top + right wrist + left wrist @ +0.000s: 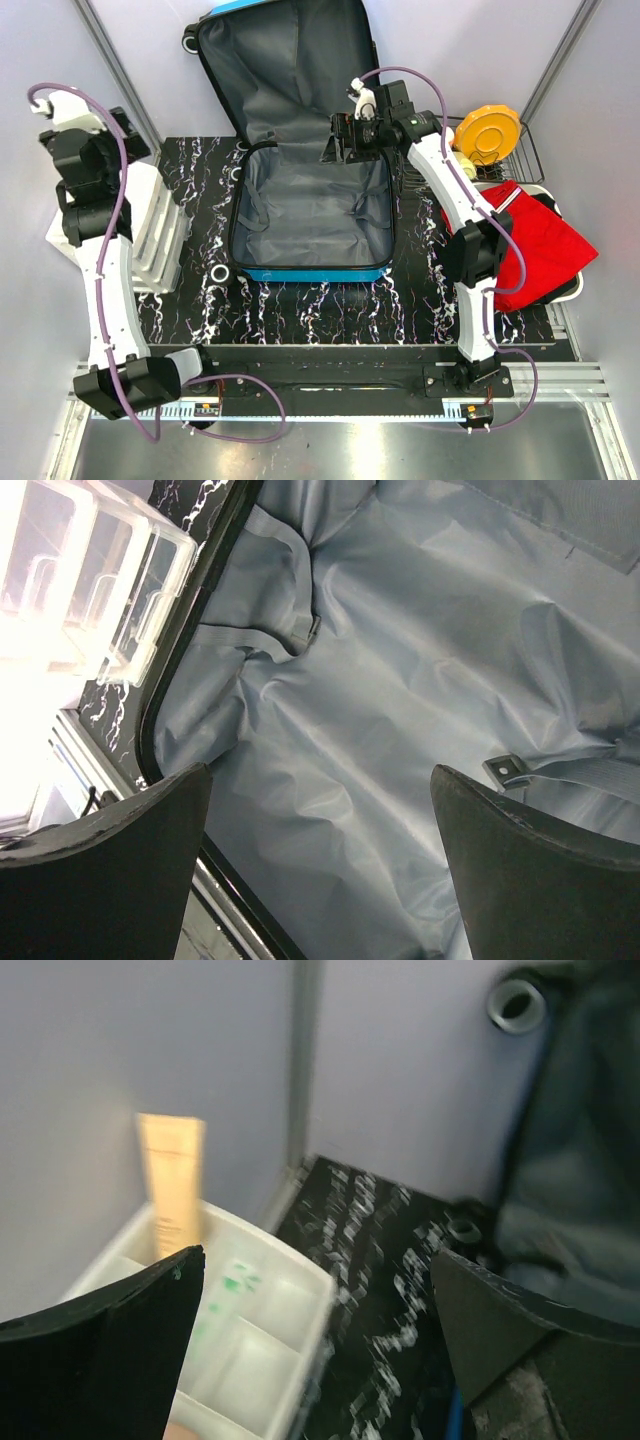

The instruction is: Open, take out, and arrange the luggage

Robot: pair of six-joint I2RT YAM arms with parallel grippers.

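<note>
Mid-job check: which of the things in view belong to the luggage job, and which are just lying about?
Job: luggage, lid open; right tool, open over its lining.
Lying about: white divided bin; tan tube standing in it; red cloth; yellow disc; wire rack.

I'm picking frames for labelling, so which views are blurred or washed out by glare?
Left wrist view: blurred throughout, the white bin and tan tube smeared. Right wrist view: sharp on the lining of the luggage, but the clear bin at upper left is blown out white. Top view: crisp and evenly lit.
</note>
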